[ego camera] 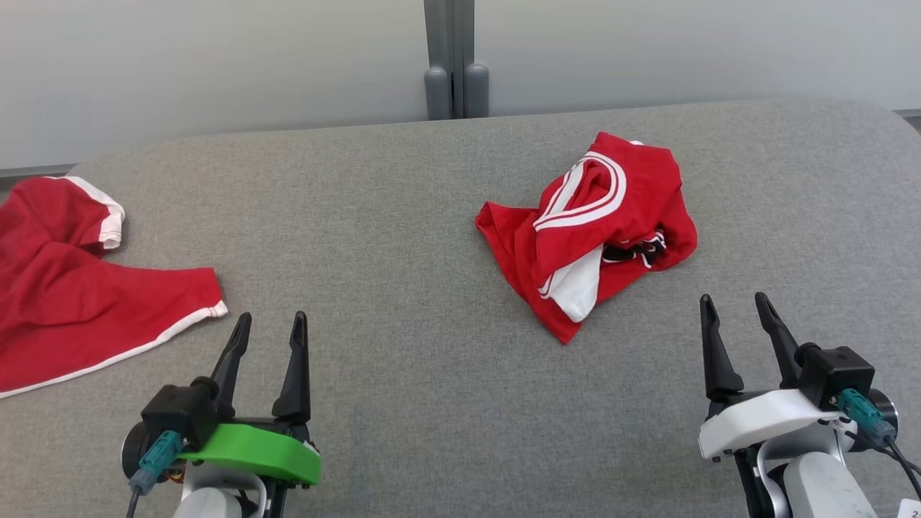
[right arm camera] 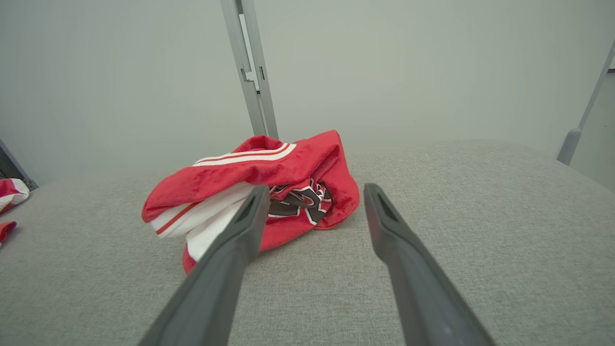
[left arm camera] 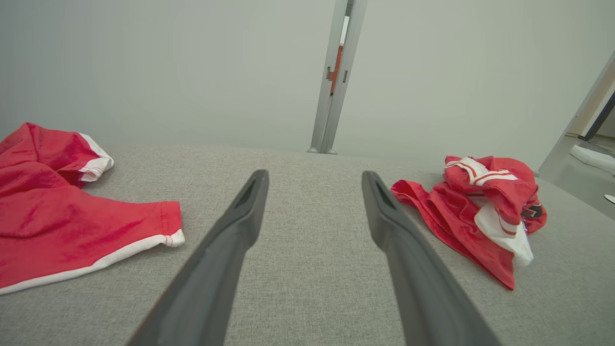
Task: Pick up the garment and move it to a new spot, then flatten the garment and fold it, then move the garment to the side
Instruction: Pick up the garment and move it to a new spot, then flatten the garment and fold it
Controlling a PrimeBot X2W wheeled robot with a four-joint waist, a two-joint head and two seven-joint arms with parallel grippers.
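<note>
**Open right pincer [ego camera: 734, 298] sits closest to the crumpled garment [ego camera: 597, 230]**

Nearest to me are my two pincers, low at the near edge of the grey table [ego camera: 403, 302]. The left pincer [ego camera: 272, 316] has its two dark fingers spread wide, with nothing between them. The right pincer is just as wide, and it holds nothing too. Neither one touches any cloth.

The crumpled garment is a red heap with white stripes and some dark letters. It lies on the table, right of the middle. From the right pincer it lies farther away and to the left, near it but apart. From the left pincer it is well apart, far over to the right. So I think the right arm is the one to reach first.

The heap's long way runs from near to far, leaning a little right at the far end. Its near tip points back toward me, left of the right pincer.

Another red garment [ego camera: 72, 288] lies spread at the far left, just beside the left pincer. I think the heap is the one to pick up, because it is all bunched.
</note>
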